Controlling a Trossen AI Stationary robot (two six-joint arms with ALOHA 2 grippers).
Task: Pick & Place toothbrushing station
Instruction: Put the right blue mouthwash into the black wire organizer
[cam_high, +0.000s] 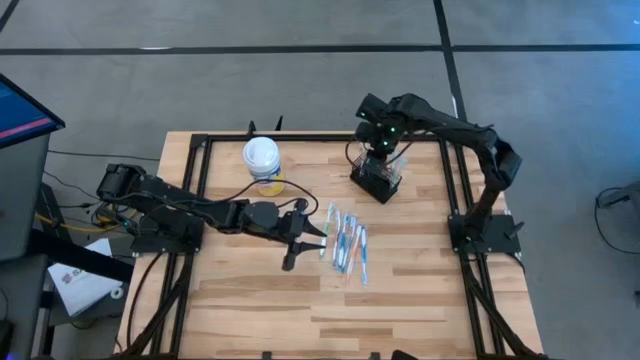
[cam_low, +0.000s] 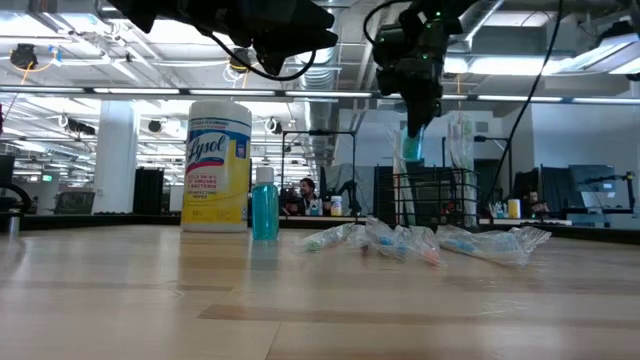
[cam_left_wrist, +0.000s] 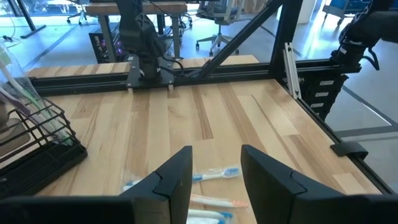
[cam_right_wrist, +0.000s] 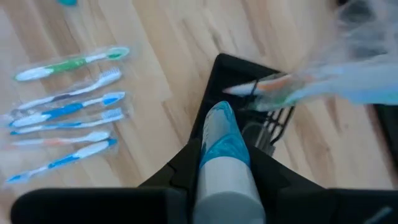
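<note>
The right hand (cam_high: 381, 148) hangs directly above the black wire-mesh caddy (cam_high: 377, 181) in the upper right of the overhead frame, its fingers closed on a small blue bottle (cam_right_wrist: 224, 155) held upright, bottom end pointing down at the caddy's compartments. A wrapped toothbrush (cam_right_wrist: 298, 84) already stands in the caddy. The move ahead appears to turn on that vertical line: the bottle's long axis points straight down, with the open compartment just beneath it. At the centre left of the overhead frame, the left hand (cam_high: 305, 238) hovers over the wooden surface (cam_high: 250, 310) with fingers parted and nothing between them, just beside the row of wrapped toothbrushes (cam_high: 346, 243), which lie with their long axes running up and down the frame. A Lysol wipes canister (cam_high: 262, 160) stands at the upper centre.
</note>
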